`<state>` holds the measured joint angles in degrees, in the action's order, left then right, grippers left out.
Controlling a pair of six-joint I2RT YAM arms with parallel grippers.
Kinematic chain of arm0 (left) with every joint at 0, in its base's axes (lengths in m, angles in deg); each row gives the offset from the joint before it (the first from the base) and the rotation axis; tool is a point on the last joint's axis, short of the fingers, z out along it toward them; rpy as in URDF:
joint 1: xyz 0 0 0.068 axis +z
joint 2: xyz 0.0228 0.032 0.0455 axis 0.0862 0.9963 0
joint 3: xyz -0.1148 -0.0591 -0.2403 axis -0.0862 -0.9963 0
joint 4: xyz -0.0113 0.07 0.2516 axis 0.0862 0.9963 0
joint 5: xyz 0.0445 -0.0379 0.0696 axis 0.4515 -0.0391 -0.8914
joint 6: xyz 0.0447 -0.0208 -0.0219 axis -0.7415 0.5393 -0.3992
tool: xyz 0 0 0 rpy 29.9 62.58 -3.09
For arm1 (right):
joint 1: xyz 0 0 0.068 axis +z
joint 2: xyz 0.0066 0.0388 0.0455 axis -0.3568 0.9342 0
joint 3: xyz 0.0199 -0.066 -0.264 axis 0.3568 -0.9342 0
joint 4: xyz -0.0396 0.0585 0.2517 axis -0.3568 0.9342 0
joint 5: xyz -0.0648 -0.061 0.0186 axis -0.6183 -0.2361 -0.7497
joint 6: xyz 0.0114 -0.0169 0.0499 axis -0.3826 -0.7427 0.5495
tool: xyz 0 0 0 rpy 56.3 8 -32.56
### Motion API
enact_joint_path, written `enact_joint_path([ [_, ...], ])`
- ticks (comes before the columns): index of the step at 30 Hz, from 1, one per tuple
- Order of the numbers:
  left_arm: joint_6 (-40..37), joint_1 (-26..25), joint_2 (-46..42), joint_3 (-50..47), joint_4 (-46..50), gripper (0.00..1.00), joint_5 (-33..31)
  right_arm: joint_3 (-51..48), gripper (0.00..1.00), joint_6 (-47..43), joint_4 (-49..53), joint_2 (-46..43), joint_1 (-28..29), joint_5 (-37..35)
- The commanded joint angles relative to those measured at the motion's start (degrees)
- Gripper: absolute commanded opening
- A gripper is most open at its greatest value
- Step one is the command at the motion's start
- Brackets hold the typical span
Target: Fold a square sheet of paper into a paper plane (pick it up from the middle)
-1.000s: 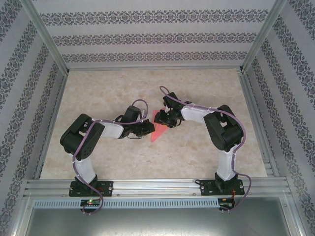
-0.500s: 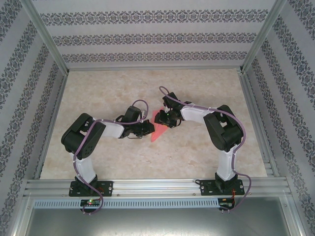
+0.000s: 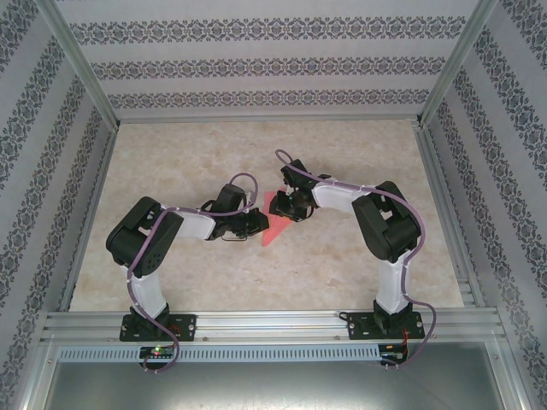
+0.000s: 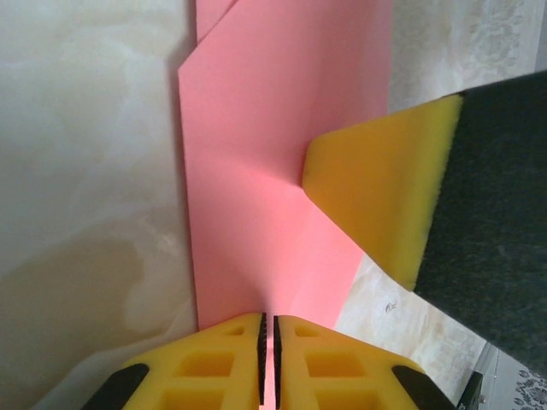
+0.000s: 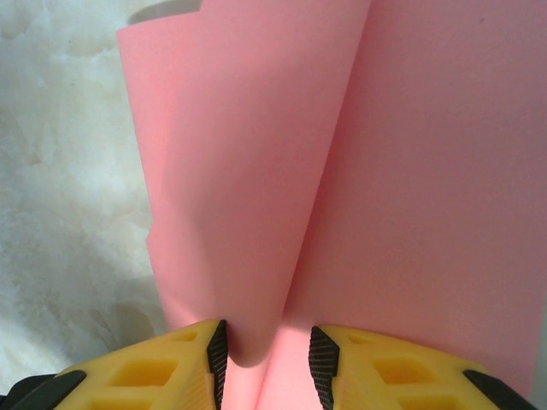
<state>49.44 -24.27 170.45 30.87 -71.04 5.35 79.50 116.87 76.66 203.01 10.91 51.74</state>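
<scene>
**A:** Start big. What's on the table (image 3: 171, 273)?

**B:** Two arms bent inward, meeting near its middle. The left arm (image 3: 145, 243) comes in from 9 o'clock and the right arm (image 3: 389, 226) from 3 o'clock, so each can work its own side of the sheet of paper (image 3: 272, 229). The sheet lies between them, partly folded, with its narrow end towards 6 o'clock.

**A:** And the left gripper (image 4: 267, 323)?

**B:** Its jaws are closed to a hairline with the paper flat beneath their tips. I take it as an anchor, so the sheet can't slide while the other side is worked.

**A:** The right gripper (image 5: 267, 342)?

**B:** Its jaws stand a little apart. A soft, rounded fold rises between them and touches the pad at 9 o'clock. I can't tell whether it is being squeezed. From the left wrist, one of its pads (image 4: 376, 188) rests on the paper at 3 o'clock, where a crease begins.

**A:** How far along?

**B:** Mid-fold, I'd judge. There's a dart shape already.
</scene>
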Motion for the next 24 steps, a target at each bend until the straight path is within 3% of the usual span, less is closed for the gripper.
enact_joint_path([
  [1,-0.5,-0.4,-3.0,1.0,0.8,0.17,-0.9,-3.9,0.37,-0.6,8.5,7.9,1.4,-6.3],
  [17,-0.7,-0.4,0.5,2.0,0.2,0.17,0.8,-3.3,0.37,-1.2,10.0,8.8,1.8,-7.6],
  [24,-0.6,-0.4,1.0,2.0,-0.2,0.17,0.9,-3.0,0.32,-1.2,11.0,9.5,2.3,-9.1],
])
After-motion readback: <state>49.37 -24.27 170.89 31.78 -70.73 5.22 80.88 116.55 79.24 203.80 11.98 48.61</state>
